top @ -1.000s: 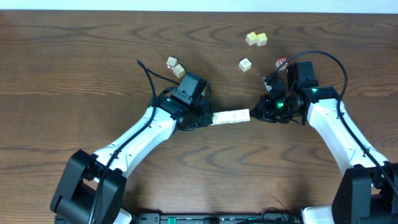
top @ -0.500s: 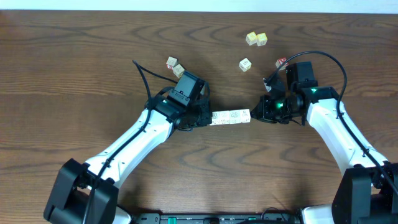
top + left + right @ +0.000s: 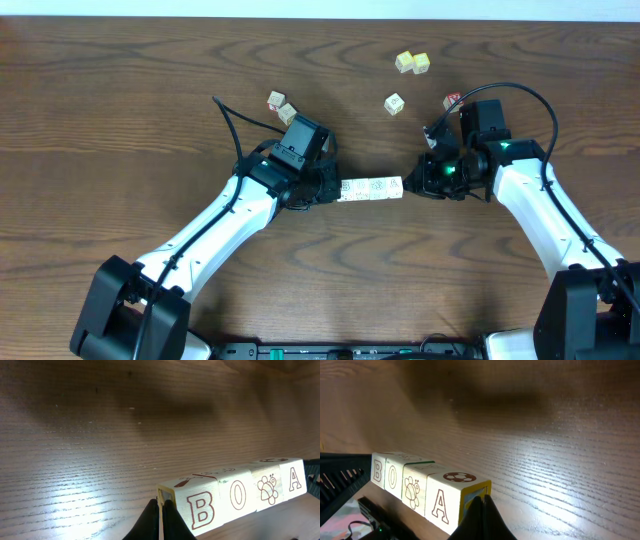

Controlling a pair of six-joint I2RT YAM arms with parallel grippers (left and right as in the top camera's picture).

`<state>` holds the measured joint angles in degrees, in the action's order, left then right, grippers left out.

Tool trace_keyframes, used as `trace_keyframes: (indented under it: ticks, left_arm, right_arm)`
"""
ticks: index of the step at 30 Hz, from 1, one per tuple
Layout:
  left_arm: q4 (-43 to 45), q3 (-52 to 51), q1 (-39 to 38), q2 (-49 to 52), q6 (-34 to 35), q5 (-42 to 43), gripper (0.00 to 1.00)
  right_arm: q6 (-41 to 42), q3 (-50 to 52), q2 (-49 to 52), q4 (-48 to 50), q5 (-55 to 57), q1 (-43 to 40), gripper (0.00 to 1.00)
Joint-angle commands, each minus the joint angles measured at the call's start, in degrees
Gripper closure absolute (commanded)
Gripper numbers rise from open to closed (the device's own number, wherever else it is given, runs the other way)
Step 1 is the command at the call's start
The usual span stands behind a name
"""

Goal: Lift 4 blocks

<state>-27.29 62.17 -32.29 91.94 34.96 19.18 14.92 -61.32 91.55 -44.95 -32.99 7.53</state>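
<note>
Four whitish blocks (image 3: 372, 187) form one tight row hanging between my two arms, with a dark shadow on the wood behind it. The left wrist view shows their faces B, O, bee, A (image 3: 235, 495); the right wrist view shows the same row (image 3: 415, 487) from the other end. My left gripper (image 3: 337, 190) is shut, its closed tips (image 3: 161, 506) pressed against the B end. At the A end my right gripper (image 3: 408, 184) is also shut, its tips (image 3: 483, 504) pushing on the yellow-edged face. Nothing sits between either pair of jaws.
Two yellow cubes (image 3: 412, 63) lie at the far side of the table (image 3: 120, 120). A single pale cube (image 3: 395, 103) and a red-lettered cube (image 3: 452, 100) lie near the right arm. Two more cubes (image 3: 281, 106) and a black cable (image 3: 232, 115) sit by the left arm.
The left arm swung its elbow leftward and its wrist rose slightly. The tilted row of blocks has levelled out. The right arm has barely moved.
</note>
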Motion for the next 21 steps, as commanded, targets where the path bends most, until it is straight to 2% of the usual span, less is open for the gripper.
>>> trace_keyframes:
  ticks: [1, 21]
  left_arm:
    - [0.76, 1.62, -1.14, -1.09, 0.94, 5.73, 0.93]
    - [0.72, 2.47, -1.14, -1.53, 0.94, 5.97, 0.93]
  right_arm:
    - [0.92, -0.17, -0.20, -0.11, -7.58, 2.01, 0.99]
    - [0.96, -0.17, -0.20, -0.07, -7.65, 2.01, 0.99]
